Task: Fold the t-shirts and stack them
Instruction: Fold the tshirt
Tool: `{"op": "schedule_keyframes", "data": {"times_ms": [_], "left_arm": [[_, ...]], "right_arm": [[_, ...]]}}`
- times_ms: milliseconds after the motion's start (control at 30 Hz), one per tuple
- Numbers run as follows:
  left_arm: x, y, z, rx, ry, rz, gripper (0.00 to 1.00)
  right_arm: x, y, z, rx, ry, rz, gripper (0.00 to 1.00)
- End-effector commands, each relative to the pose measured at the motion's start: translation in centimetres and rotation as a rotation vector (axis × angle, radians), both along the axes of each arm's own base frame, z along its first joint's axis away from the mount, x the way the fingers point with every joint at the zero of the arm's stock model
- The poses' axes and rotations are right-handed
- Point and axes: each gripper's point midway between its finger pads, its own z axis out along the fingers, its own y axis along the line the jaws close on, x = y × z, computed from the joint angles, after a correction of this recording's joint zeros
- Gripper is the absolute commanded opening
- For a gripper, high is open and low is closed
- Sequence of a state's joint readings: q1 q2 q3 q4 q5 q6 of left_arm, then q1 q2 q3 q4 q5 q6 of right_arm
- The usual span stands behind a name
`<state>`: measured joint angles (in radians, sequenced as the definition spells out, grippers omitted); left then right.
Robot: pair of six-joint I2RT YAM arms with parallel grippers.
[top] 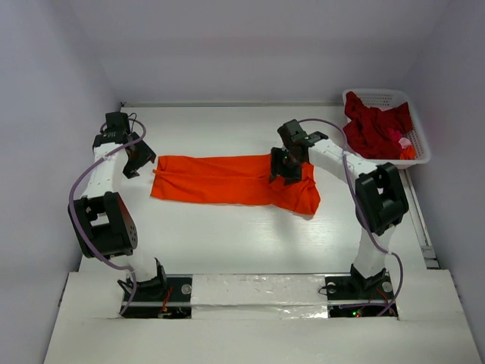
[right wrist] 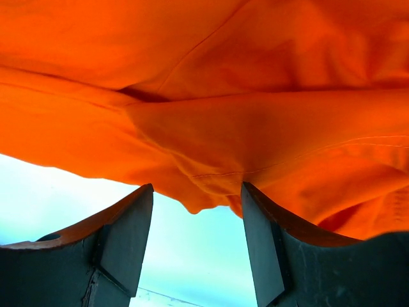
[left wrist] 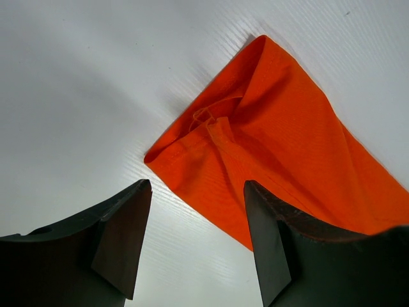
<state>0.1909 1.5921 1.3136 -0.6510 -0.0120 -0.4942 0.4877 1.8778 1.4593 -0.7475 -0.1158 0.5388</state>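
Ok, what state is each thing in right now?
Orange shirt: folded into a long strip, flat on the table.
Dark red shirt: crumpled in the basket.
Basket: upright, holding clothes.
Left jaws: open, empty.
Right jaws: open, over the orange shirt's right end.

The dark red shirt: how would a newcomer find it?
Look to the far right corner of the white table, where a white lattice basket stands. The dark red shirt lies crumpled inside it, unlike the bright orange shirt lying flat mid-table.

The flat t-shirt [top: 220, 180] is laid across the middle of the table [top: 227, 243]. The bundled t-shirt [top: 375, 129] is piled in the basket [top: 379, 95], at the far right.
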Motion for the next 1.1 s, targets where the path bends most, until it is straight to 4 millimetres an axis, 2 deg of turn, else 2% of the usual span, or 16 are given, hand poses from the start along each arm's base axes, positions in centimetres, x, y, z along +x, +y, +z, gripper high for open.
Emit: {"op": "schedule_keyframes", "data": {"times_ms": [0,233,400,600,733,933,1067], "left_arm": [[0.8,0.3,1.1,0.018,-0.025,-0.004,0.57],[1.1,0.4,1.2,0.019,-0.028,-0.005,0.57],[1.1,0.4,1.2,0.017,-0.026,-0.005,0.57],[0.9,0.5,1.2,0.027,-0.023,-0.004,0.57],[0.9,0.5,1.2,0.025,-0.024,-0.004,0.57],[0.9,0.5,1.2,0.025,-0.022,-0.005,0.57],[0.8,0.5,1.3,0.028,-0.023,-0.006,0.57]], "right_arm": [[0.5,1.4,0.5,0.038,-0.018,0.019,0.62],[-0.7,1.5,0.8,0.051,-0.006,0.022,0.62],[-1.1,1.7,0.0,0.041,0.013,0.029,0.62],[-1.8,1.9,1.3,0.06,0.001,0.022,0.61],[-2.5,2.1,1.1,0.063,0.016,0.029,0.61],[-2.1,2.1,0.4,0.051,0.013,0.022,0.61],[-1.6,2.0,-0.8,0.024,0.018,0.022,0.6]]}}
